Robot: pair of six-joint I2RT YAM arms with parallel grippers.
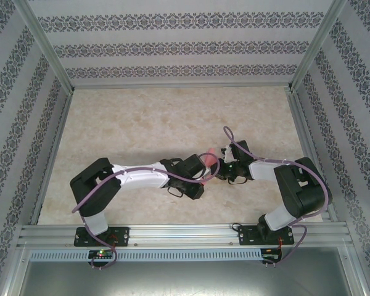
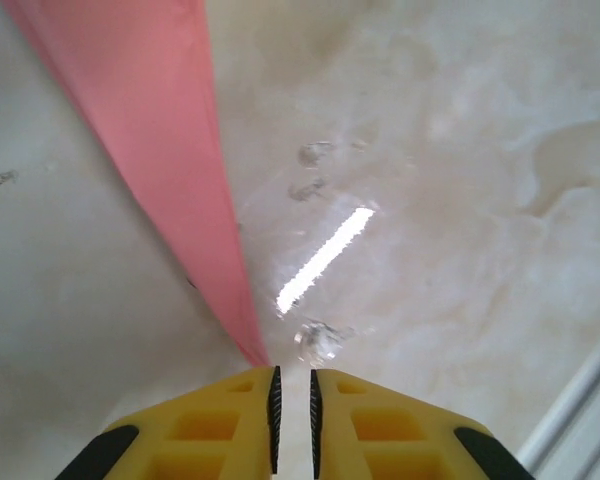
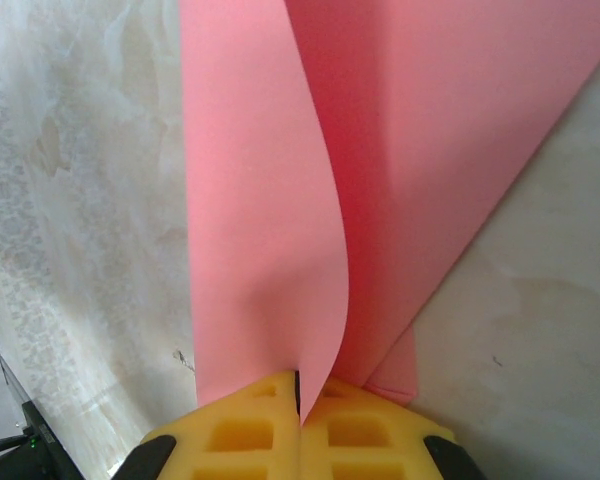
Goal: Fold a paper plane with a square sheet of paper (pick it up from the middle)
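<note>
Square sheet of paper (image 3: 430,150) being pinched in the right gripper (image 3: 300,392), yellow jaws pressing together on a curled layer of the pink sheet, further layers lying just behind it. Probably gripping there to be keeping the folded layers together over the worktop (image 1: 142,117), between the two arms. Left gripper (image 2: 291,385) hovering with jaws slightly parted, gripping nothing, a narrow pink point ending just beside its left fingertip. Showing no brand, label or readable writing anywhere.
</note>
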